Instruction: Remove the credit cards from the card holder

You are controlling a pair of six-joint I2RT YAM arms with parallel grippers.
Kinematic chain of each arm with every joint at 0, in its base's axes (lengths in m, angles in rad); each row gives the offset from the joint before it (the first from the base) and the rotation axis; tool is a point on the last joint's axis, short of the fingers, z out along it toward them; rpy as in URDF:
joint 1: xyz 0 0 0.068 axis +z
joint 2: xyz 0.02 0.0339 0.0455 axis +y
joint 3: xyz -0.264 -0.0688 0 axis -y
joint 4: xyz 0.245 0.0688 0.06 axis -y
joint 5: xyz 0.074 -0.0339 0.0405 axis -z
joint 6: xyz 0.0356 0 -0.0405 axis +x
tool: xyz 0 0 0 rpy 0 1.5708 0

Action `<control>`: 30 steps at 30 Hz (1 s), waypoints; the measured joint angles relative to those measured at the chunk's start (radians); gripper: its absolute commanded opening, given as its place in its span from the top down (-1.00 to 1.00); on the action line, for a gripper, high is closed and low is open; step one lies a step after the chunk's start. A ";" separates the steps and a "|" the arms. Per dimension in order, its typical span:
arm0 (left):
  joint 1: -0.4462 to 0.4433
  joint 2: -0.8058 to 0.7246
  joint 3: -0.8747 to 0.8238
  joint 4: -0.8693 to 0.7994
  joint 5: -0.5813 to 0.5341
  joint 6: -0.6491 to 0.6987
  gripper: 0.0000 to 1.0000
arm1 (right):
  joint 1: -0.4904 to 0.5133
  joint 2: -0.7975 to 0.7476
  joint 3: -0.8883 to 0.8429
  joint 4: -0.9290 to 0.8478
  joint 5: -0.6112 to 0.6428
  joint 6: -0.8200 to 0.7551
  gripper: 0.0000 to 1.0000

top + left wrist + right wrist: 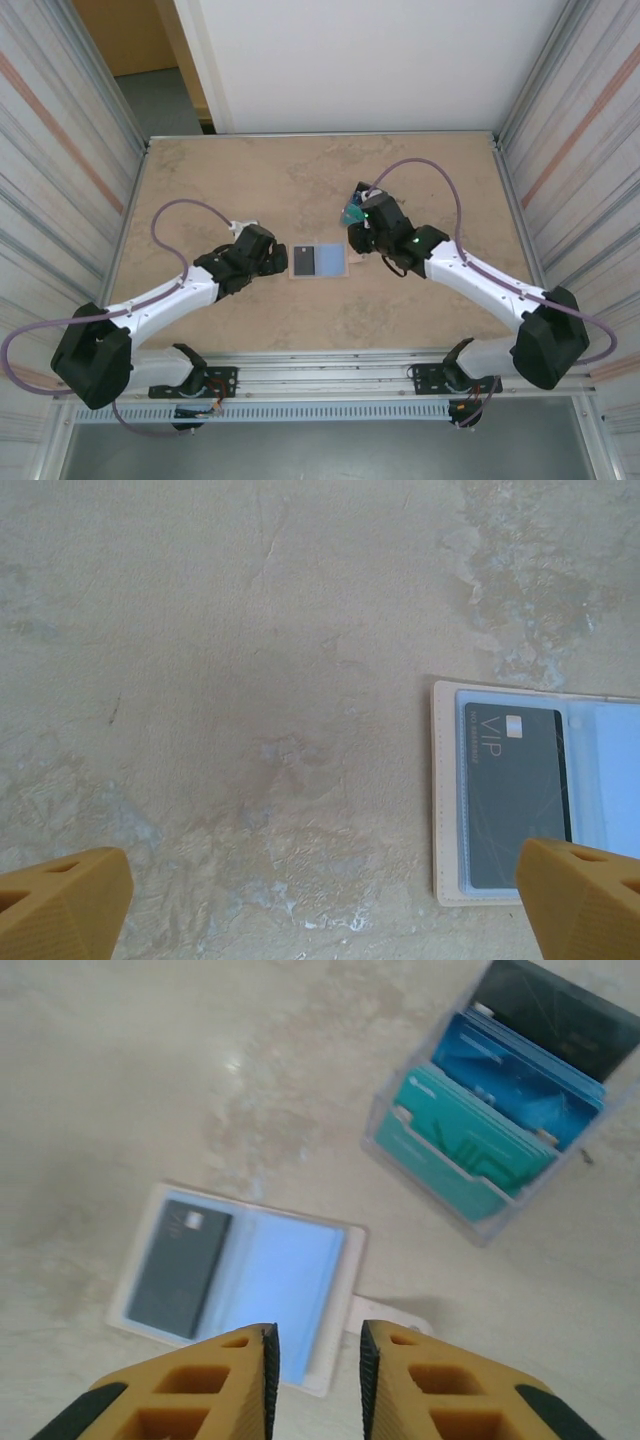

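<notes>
Both arms bend inward over the mottled table — left gripper spread wide, empty, beside the flat beige card holder with a matte dark card in it — right gripper nearly pinched, empty, above its snap tab.

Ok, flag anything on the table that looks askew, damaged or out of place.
Nothing stands out. The card holder lies open and flat, a dark card seated squarely in one pocket, and the clear box of cards stands intact beside it.
</notes>
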 measured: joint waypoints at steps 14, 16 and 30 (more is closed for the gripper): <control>0.000 0.014 0.000 0.071 -0.015 0.006 -0.97 | -0.072 0.173 0.024 0.086 -0.347 -0.015 0.78; 0.000 0.053 0.010 0.081 -0.021 0.007 -0.97 | -0.057 0.221 0.058 0.083 -0.356 -0.015 0.72; 0.041 0.348 0.135 0.132 0.013 0.022 -0.97 | -0.002 0.505 0.247 0.013 -0.362 0.016 0.73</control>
